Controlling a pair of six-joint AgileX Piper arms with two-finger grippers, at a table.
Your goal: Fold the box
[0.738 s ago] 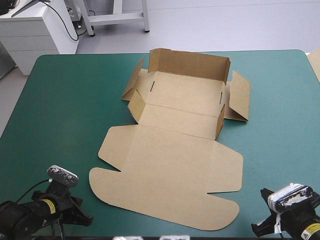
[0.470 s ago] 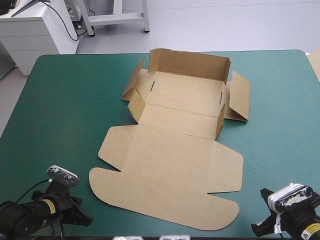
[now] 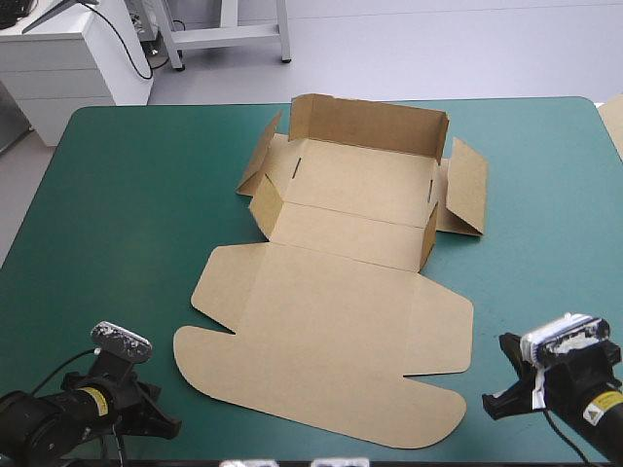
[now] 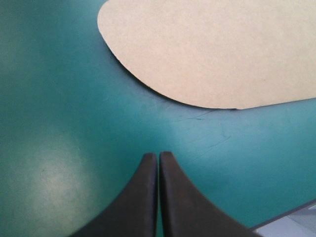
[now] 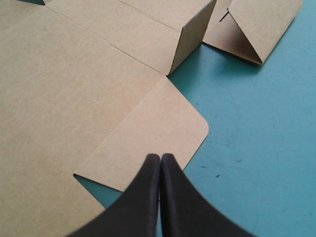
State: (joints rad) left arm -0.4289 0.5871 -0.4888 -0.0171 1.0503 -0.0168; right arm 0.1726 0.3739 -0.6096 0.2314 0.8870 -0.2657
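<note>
High view, brown box (image 3: pixel 331 321), far walls raised, lid flat, left hand (image 4: pixel 158 155) and right hand (image 5: pixel 160 157) clenched empty

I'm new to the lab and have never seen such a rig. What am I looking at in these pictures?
It is a robot with two arms at a table with a teal-green cover. One picture looks down from above and behind the robot. The other two come from cameras on its wrists, and the black arch in each is the left claw or the right claw, both shut and holding nothing. On the table lies a brown box, half made: its far walls stand up and its lid lies flat toward the robot. The left claw faces the lid's rounded corner, the right claw its side flap.
</note>
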